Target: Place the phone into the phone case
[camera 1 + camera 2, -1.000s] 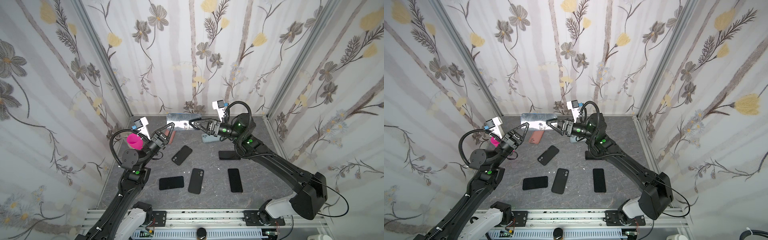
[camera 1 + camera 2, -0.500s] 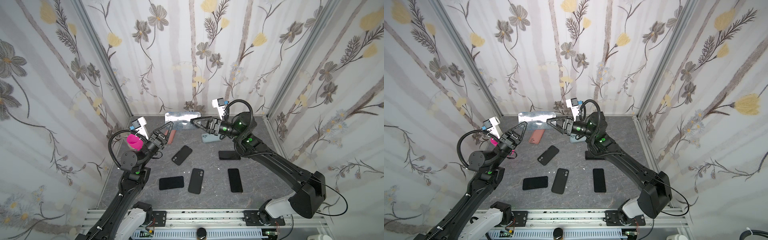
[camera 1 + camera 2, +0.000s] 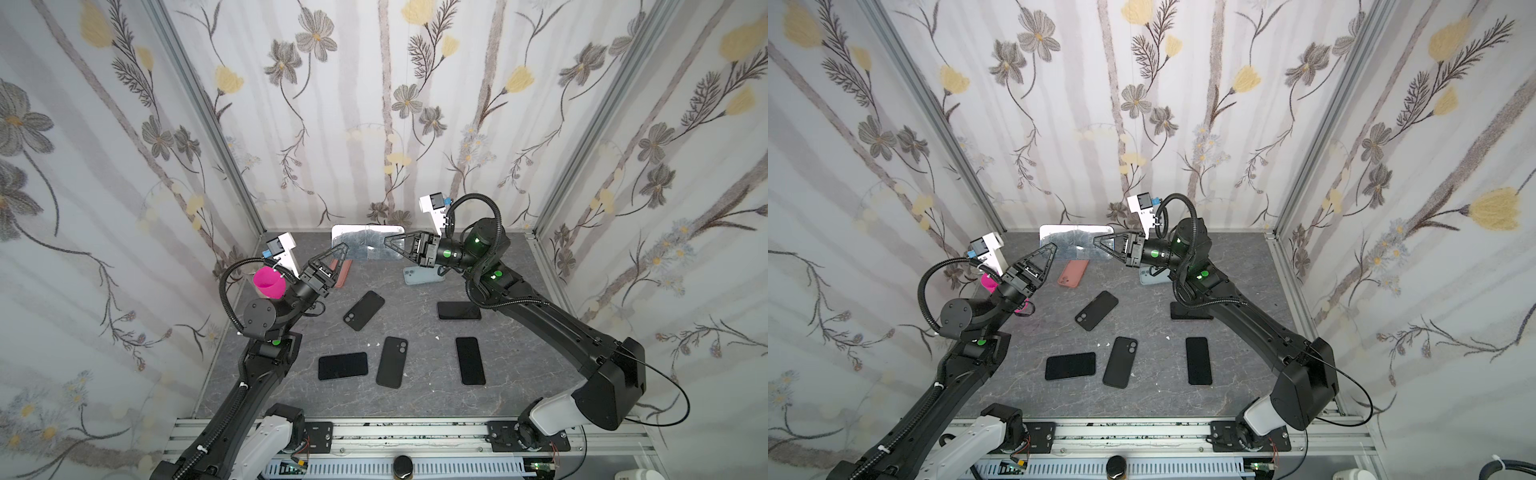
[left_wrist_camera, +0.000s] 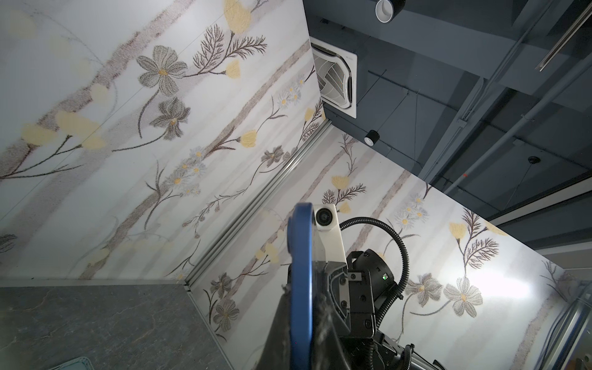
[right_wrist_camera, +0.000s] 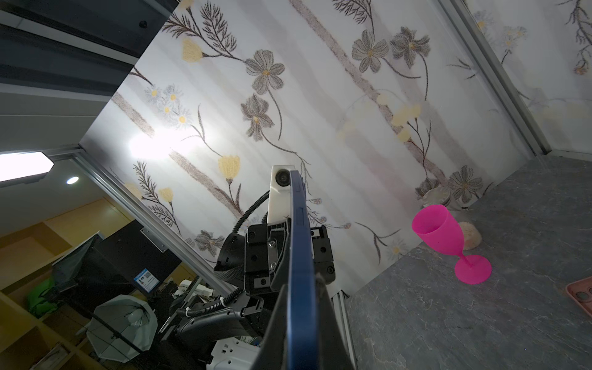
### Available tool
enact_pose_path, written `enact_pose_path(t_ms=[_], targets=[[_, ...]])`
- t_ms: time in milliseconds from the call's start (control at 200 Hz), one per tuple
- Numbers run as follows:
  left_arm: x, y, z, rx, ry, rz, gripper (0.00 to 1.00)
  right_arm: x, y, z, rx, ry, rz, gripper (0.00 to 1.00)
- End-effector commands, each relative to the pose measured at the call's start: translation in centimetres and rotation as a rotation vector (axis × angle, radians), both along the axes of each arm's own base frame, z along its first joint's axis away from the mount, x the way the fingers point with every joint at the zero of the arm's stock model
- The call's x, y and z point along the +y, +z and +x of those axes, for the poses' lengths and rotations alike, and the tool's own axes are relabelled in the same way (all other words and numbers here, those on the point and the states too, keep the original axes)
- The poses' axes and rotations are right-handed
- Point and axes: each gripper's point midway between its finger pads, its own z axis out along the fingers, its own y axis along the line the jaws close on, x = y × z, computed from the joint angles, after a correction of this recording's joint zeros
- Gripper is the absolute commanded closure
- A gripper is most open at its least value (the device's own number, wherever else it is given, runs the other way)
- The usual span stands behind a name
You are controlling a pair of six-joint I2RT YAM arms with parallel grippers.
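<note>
Right now we have the phone (image 3: 368, 243) lifted off the worktop (image 3: 419, 399), hanging level in the air near the back wall between our two arms. Our left pincer (image 3: 342, 249) is clamped shut on one short end and our right pincer (image 3: 389, 241) is clamped shut on the opposite end. Both wrist views show the phone edge-on in the grip.

We judge this to be a two-handed hold ahead of the fitting itself, and we see no case being worked onto the phone yet. The salmon case (image 3: 1073, 272) lies on the worktop just below the left pincer. A pale blue piece (image 3: 419, 275), case or phone we cannot tell, sits under the right arm.

Next, we think one pincer should let go while its partner holds firm. Then the phone must come down square over an empty case, one corner seated first, and be pressed in flat.
</note>
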Motion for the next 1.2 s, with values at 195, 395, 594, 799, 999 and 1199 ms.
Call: enact_pose_path(t_ms=[195, 395, 594, 799, 999, 1199], targets=[[1.0, -2.4, 2.5, -0.030, 0.185, 0.173, 0.90, -2.3, -0.2, 2.5, 0.018, -0.137, -0.052, 1.00], [1.9, -4.1, 4.3, -0.031, 0.310, 0.285, 0.81, -3.8, -0.9, 4.0, 0.053, -0.180, -0.074, 1.00], [2.1, -5.5, 5.4, -0.038, 0.355, 0.353, 0.47, -4.3, -1.1, 4.8, 0.066, -0.181, -0.088, 1.00], [2.3, -10.2, 8.3, 0.051, 0.418, 0.565, 0.30, -6.0, -3.8, 7.5, 0.121, -0.250, -0.203, 1.00], [1.3, -15.8, 8.4, -0.011, 0.414, 0.811, 0.16, -6.3, -6.2, 8.5, 0.114, -0.260, -0.295, 1.00], [-0.9, -18.7, 8.6, -0.058, 0.335, 0.920, 0.09, -5.7, -9.2, 9.0, 0.152, -0.227, -0.364, 1.00]])
